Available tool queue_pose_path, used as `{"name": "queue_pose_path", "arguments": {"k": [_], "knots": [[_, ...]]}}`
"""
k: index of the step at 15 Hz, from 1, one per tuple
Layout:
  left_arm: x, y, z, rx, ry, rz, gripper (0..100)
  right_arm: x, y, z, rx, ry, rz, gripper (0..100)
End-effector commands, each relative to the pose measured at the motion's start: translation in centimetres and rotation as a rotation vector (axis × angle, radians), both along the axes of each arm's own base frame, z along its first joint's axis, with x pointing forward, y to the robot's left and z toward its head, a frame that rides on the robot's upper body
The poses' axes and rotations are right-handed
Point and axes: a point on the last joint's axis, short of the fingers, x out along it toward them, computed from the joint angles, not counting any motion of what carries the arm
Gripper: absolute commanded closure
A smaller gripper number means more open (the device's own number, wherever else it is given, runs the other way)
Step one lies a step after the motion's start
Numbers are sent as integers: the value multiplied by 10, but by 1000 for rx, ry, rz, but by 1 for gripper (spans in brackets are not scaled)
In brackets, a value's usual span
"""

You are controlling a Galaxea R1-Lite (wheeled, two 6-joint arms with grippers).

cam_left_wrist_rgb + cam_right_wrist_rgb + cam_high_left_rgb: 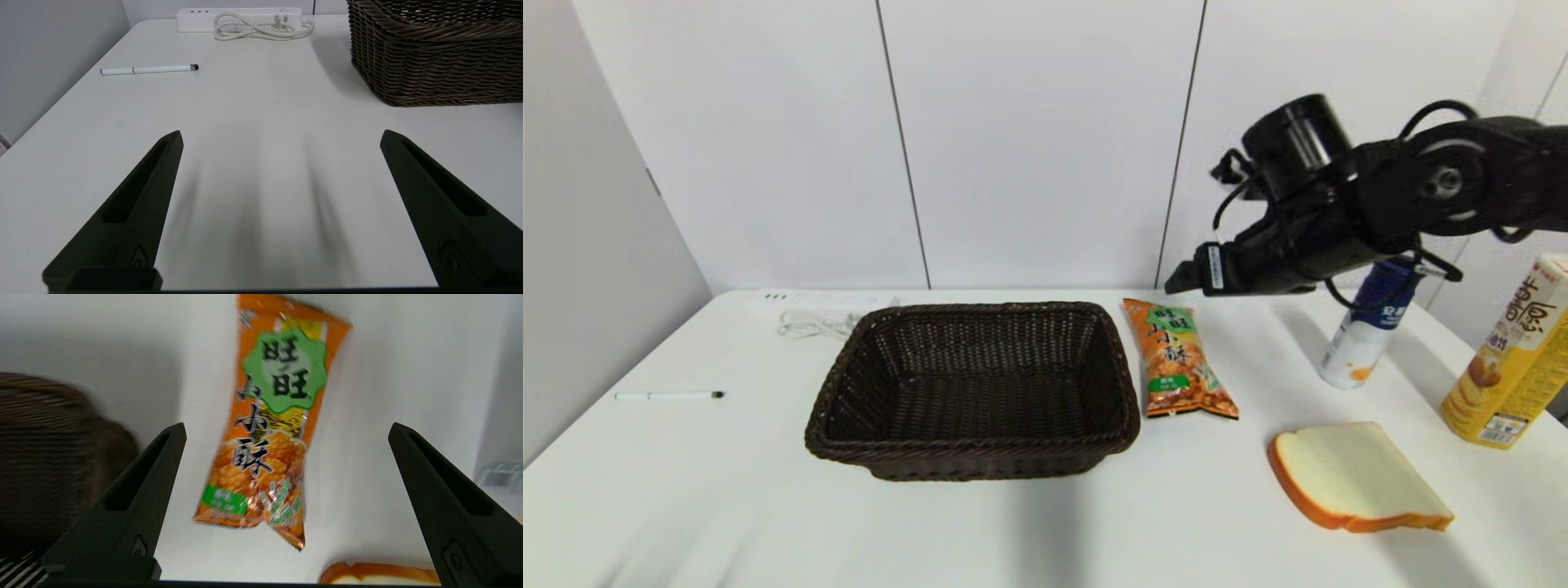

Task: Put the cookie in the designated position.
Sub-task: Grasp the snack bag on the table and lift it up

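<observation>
The cookie (1178, 359), an orange foil bag with a green label, lies flat on the white table (1045, 523) just right of the basket. My right gripper (1180, 280) hovers above the bag's far end, apart from it. In the right wrist view this gripper (286, 430) is open, and the cookie (282, 371) lies on the table below the gap between its fingers. The tabletop shows no outline or marker for a position. My left gripper (281, 136) is open and empty, low over the bare table left of the basket, and is out of the head view.
A dark wicker basket (837, 384) sits mid-table. Near the front right lies a bread slice (1356, 478). Behind it stands a white and blue bottle (1364, 343), with a tall yellow carton (1515, 359) at the right edge. A pen (670, 395) and a power strip (239, 14) lie on the left.
</observation>
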Motion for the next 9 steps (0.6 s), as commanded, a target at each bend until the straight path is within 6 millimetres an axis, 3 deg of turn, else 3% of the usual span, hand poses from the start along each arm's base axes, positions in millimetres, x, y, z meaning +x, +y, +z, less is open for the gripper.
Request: {"name": "queue_pose_path", "arguments": {"k": [1,4,9], "knots": [[0,0,0,0,0,0,0,18,17,-53,-64,181,-14,0],[0,0,0,0,0,0,0,20,22,-70,-92,254,-2,0],[0,0,0,0,0,0,0,25,24,-81,-99,275,-1,0]]}}
